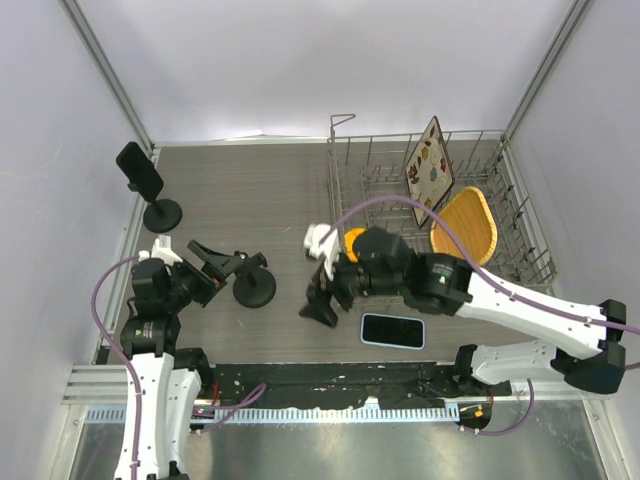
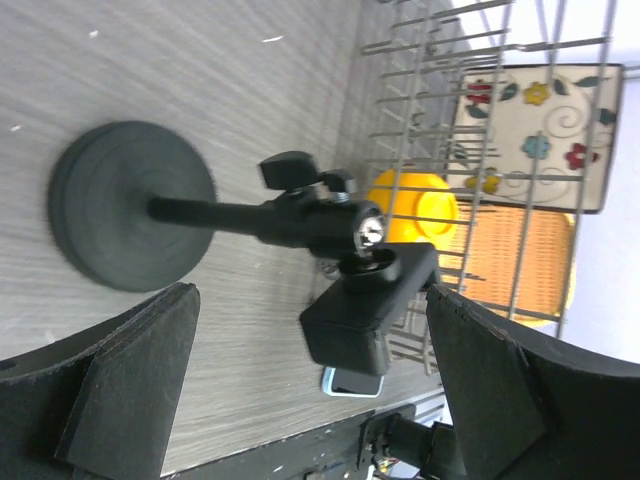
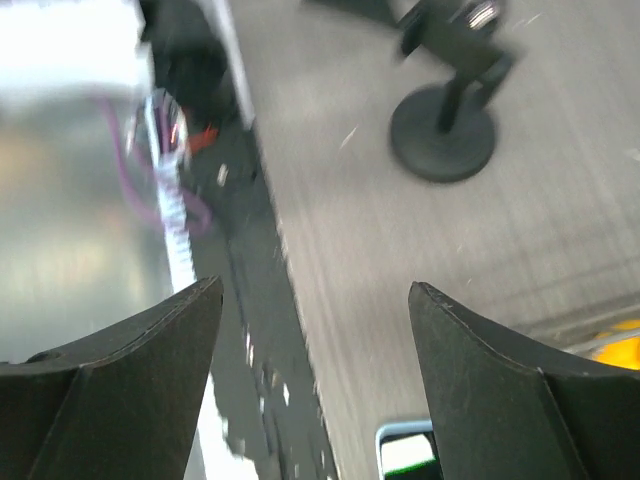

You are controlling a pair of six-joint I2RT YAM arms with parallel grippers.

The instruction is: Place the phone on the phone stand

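The phone [image 1: 393,330] lies flat just beside the right jaws, which gape empty, as do the left jaws.

A wire dish rack [image 1: 382,172] holds 1 floral-patterned square plate [image 1: 430,172] standing upright, 1 woven orange plate [image 1: 466,225] and 1 yellow cup [image 1: 354,238].

The left arm rises from its base and bends forward, with the wrist turned so that the left pincer [image 1: 208,262] points to the right, well above the surface. In its wrist view the two dark fingers [image 2: 130,390] stand wide apart. The right arm reaches leftward across the front, its elbow trailing behind the right pincer [image 1: 320,300], which tilts down and to the left. Its fingers [image 3: 130,370] appear spread too, though that view is blurred.
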